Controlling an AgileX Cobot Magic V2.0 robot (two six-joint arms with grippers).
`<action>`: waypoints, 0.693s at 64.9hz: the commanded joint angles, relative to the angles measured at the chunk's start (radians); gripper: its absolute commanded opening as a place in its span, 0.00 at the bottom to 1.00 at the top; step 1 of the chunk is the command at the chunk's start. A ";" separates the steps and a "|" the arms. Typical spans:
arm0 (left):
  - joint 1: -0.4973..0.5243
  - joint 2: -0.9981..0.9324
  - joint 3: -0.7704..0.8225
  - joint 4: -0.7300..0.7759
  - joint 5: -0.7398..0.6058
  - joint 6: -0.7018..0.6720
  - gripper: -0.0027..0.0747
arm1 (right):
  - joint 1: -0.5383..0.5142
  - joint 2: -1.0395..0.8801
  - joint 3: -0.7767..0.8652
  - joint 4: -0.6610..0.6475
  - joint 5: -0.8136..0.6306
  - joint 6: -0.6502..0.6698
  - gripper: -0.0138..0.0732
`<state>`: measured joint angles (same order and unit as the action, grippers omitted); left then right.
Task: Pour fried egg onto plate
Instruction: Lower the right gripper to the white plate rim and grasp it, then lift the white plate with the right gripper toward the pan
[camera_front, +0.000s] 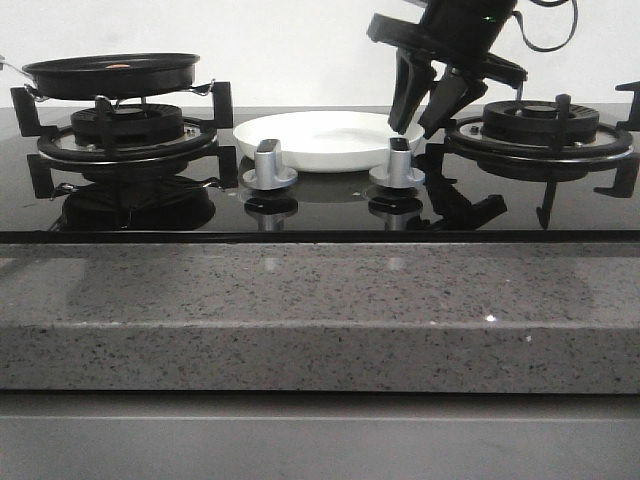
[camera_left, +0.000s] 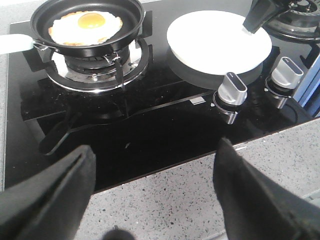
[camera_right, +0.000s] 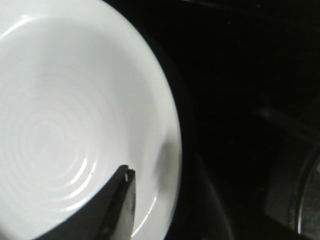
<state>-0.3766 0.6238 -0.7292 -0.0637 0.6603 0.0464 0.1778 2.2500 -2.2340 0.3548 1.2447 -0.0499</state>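
The fried egg, white with an orange yolk, lies flat in a black frying pan on the left burner; in the front view only the pan shows. The white plate sits on the hob between the two burners and is bare. My right gripper hangs open at the plate's right rim. In the right wrist view one finger is over the plate, and the other is lost against the dark hob. My left gripper is open and holds nothing, over the counter's front edge, well short of the pan.
Two silver knobs stand in front of the plate. The right burner grate is right beside my right gripper. The pan's pale handle points away from the plate. A speckled granite counter runs along the front.
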 joint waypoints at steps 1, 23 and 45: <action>-0.008 0.007 -0.036 -0.006 -0.082 0.003 0.67 | -0.004 -0.058 -0.026 0.028 0.089 0.000 0.51; -0.008 0.007 -0.036 -0.006 -0.082 0.003 0.67 | -0.004 -0.052 -0.026 0.028 0.090 0.001 0.51; -0.008 0.007 -0.036 -0.006 -0.082 0.003 0.67 | -0.004 -0.036 -0.026 0.030 0.090 0.002 0.40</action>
<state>-0.3766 0.6238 -0.7292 -0.0637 0.6603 0.0464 0.1778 2.2674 -2.2340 0.3572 1.2427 -0.0458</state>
